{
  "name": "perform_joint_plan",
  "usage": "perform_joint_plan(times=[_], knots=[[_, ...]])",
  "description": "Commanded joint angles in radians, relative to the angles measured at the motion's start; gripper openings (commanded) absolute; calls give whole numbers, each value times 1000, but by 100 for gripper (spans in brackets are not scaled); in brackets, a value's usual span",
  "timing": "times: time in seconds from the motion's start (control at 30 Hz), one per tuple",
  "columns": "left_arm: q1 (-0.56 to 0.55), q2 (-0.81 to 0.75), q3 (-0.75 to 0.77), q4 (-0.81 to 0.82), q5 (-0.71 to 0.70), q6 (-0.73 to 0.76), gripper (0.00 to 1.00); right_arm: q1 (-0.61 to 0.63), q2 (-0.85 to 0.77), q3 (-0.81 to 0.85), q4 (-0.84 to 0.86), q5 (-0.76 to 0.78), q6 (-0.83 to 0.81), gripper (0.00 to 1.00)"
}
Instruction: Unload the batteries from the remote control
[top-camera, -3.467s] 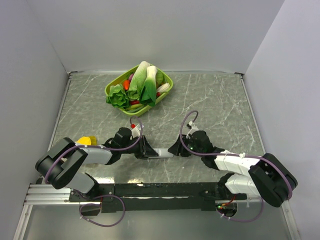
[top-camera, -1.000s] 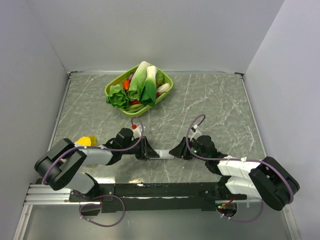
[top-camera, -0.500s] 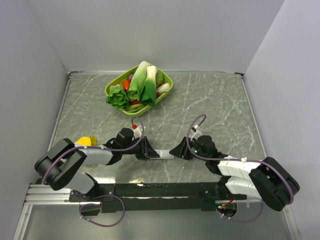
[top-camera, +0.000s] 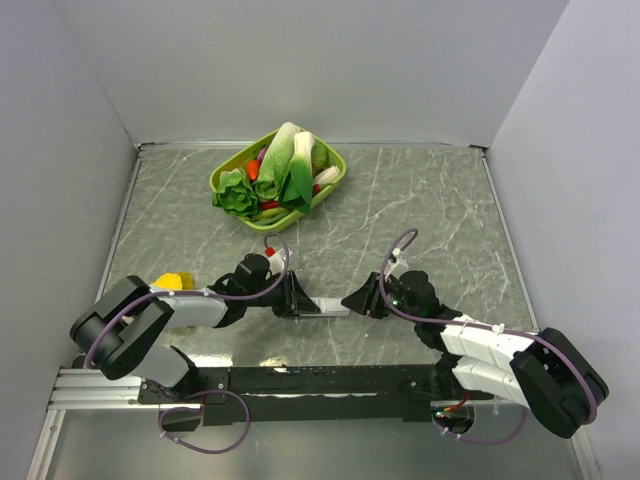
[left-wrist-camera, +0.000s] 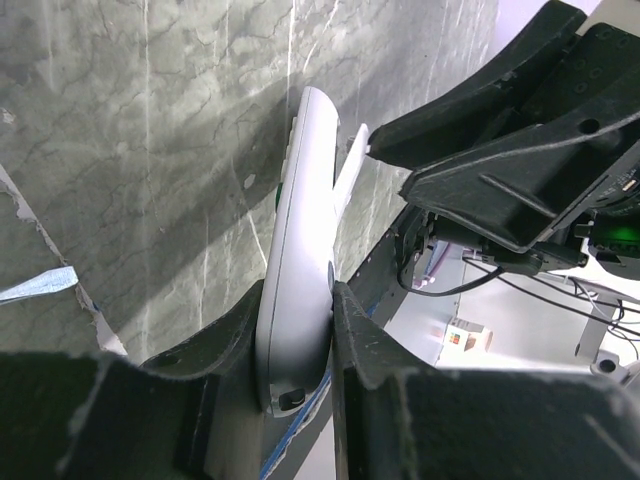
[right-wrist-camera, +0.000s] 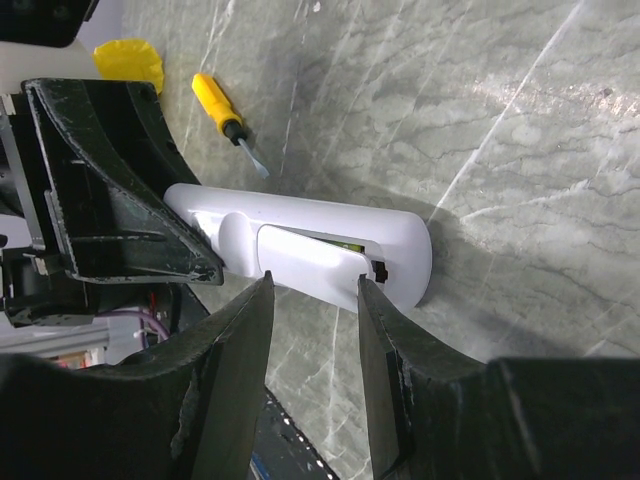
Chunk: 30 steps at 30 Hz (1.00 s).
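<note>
Unloading at an early stage: compartment part-opened, nothing removed yet.
Left to right: a yellow-handled screwdriver (right-wrist-camera: 220, 108) lies on the marble-pattern table (top-camera: 430, 200), to the left and apart from the work. The left gripper (top-camera: 293, 298) is pinched on the left end of the white remote control (right-wrist-camera: 400, 250), which sits near centre of the table, between the two arms. The battery cover (right-wrist-camera: 305, 262) is shifted off its seat but not off, and a sliver of green battery (right-wrist-camera: 346, 243) shows in the gap. The right gripper (right-wrist-camera: 315, 285) has its fingers part-spread, straddling the cover's near edge; contact cannot be told. Judged left to do: free the cover, lift the cells out. No brand, label or writing legible on any item.
</note>
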<state>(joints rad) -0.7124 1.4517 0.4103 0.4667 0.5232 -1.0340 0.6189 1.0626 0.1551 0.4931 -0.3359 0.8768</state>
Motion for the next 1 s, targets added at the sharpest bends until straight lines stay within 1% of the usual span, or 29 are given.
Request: perform_joint_plan(times=[0.0,0.1,0.2,0.23,0.33,0.37,0.47,0.63,0.8,0.83,0.9,0.93,0.97], knots=[[-33,41,28,-53,-109,28,1,25,-62,73,168,-157,51,45],[-35,44,33,-59,-112,28,1,21,-91,96,131,-124,30,45],[-38,42,39,-66,-117,28,1,13,-128,148,20,-68,-15,46],[-38,42,41,-68,-117,28,1,12,-144,184,-58,-48,-44,48],[-39,42,45,-85,-127,28,1,8,-165,237,-172,75,-97,50],[-39,42,50,-89,-132,29,1,10,-168,247,-236,137,-105,51],[-38,41,59,-108,-140,34,1,2,-185,279,-327,201,-143,54],[-39,36,67,-128,-147,37,1,4,-217,284,-398,248,-165,58],[-39,42,68,-126,-141,34,1,2,-222,245,-415,244,-134,58],[-41,44,71,-129,-144,35,2,4,-225,230,-415,239,-128,59],[-47,42,77,-154,-155,46,8,2,-234,216,-418,233,-128,59],[-50,39,84,-163,-166,49,16,2,-240,207,-421,233,-130,59],[-50,35,85,-169,-172,51,21,4,-246,204,-424,235,-130,60]])
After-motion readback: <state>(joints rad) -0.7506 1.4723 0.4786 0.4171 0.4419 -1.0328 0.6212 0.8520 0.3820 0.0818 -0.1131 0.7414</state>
